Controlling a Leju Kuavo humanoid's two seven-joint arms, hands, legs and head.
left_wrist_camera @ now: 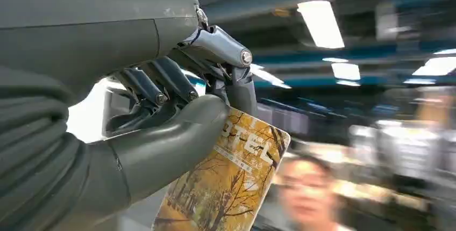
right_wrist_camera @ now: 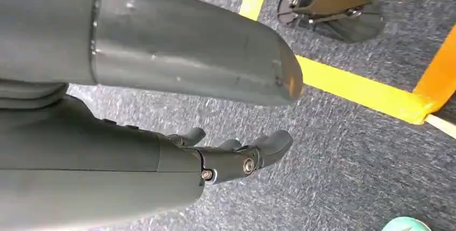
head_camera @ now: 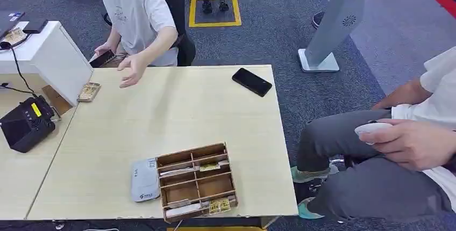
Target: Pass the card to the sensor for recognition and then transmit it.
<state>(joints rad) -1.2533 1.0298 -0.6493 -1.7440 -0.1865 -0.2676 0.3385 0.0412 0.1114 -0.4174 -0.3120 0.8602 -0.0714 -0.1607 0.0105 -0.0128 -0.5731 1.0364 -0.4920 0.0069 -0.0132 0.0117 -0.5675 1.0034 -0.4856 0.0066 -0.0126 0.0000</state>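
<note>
1. One card (left_wrist_camera: 231,185), printed with autumn trees and hotel lettering, sits pinched between the thumb and dark fingers of the left hand (left_wrist_camera: 177,113), raised off the table; the wrist view looks up at ceiling lights.
2. Likely the sensor is the black reader (head_camera: 26,124) at the table's left edge; I judge the step to be carrying the card to the person's outstretched hand; keep the pinch firm and the card held out toward that hand.
3. Right hand (right_wrist_camera: 236,156) hangs over grey carpet, fingers loosely curled, holding nothing.
4. Person's hand (head_camera: 130,70) waits at the far edge, probably for the handover; the wooden organiser (head_camera: 196,181) stands at the near edge.
</note>
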